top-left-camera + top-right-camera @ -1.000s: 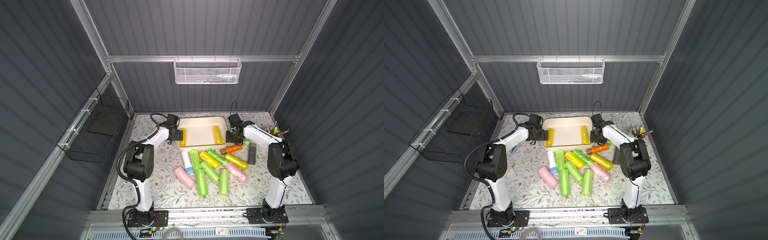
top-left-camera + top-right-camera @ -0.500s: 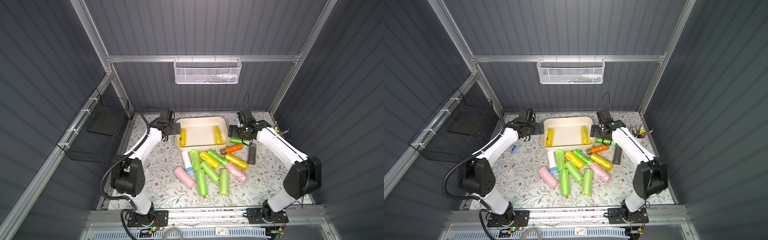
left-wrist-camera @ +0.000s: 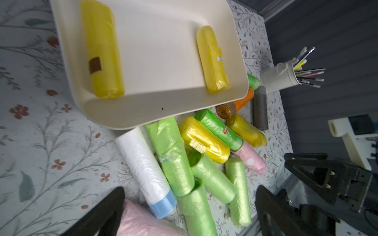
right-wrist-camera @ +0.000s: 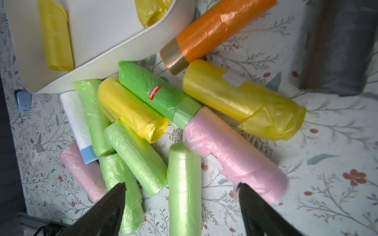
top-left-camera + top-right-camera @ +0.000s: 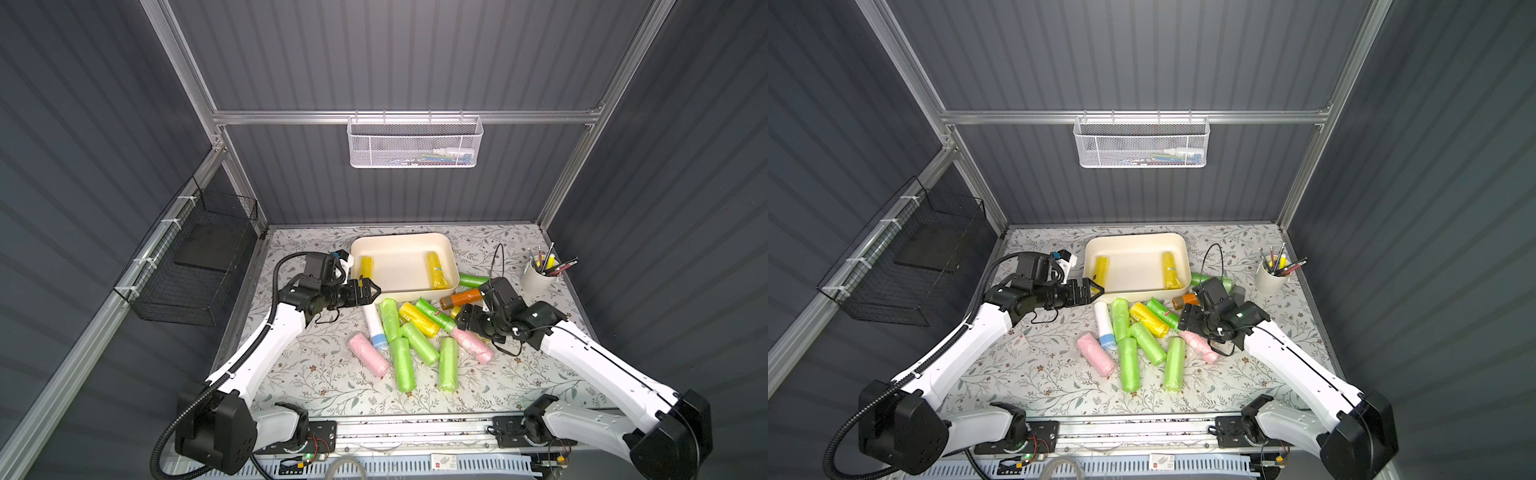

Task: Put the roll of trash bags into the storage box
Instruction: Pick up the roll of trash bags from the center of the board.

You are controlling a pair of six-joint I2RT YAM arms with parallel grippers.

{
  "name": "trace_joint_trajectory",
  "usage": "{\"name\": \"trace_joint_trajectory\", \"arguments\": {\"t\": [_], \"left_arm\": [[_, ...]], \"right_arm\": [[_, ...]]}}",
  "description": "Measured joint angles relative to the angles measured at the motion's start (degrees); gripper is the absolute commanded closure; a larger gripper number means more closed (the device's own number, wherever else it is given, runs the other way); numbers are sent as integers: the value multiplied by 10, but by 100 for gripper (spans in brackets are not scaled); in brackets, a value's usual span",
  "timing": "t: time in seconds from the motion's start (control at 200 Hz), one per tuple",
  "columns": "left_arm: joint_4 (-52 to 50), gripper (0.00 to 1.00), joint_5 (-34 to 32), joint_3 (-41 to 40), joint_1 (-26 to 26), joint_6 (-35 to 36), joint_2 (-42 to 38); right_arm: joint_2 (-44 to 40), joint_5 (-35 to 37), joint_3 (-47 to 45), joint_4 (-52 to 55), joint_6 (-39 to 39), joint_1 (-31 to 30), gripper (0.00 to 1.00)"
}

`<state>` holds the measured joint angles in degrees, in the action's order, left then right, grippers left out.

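- In both top views we see the storage box (image 5: 399,266) (image 5: 1133,266) at 12 o'clock on the surface (image 5: 332,374). It is cream-white and shallow, with rounded corners.
- A yellow roll (image 5: 366,268) lies along its 9 o'clock wall and a second yellow roll (image 5: 435,270) along its 3 o'clock wall. Both lie flat, with long axes running 12 to 6 o'clock.
- The loose rolls (image 5: 390,320) lie heaped at 6 o'clock of the box, touching one another. All are wound in glossy, crinkled film.
- The orange roll (image 5: 463,298) lies by the box's 5 o'clock corner. Its long axis runs roughly 9 to 3 o'clock, with the brown end toward 9.
- Only the left wrist view shows us a brown patch on the yellow roll, a pale tag on the second, and the whole grey roll (image 3: 259,108). The right arm mostly covers that roll from above.
- The right wrist view shows the red sticker on the dark green roll (image 4: 139,81).
- The left tool (image 5: 371,292) hovers by the box's 7 o'clock corner, spread wide and holding nothing.
- The right tool (image 4: 181,185) hangs above the heap's 3 o'clock side, also wide, with nothing between its fingers.
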<state>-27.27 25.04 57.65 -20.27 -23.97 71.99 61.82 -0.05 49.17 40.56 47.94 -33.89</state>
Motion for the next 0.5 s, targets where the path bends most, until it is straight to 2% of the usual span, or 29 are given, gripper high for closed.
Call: {"name": "trace_joint_trajectory", "arguments": {"t": [0.12,0.285,0.5], "left_arm": [[3,0,45,-13,-3,-8,-11],[3,0,71,-22,-4,-12,-26],[3,0,94,-22,-11,-20,-44]], "right_arm": [[-23,3,-37,-14,50,-42,19],[-11,17,-68,-28,99,-99,21],[20,29,-68,-50,126,-129,25]]}}
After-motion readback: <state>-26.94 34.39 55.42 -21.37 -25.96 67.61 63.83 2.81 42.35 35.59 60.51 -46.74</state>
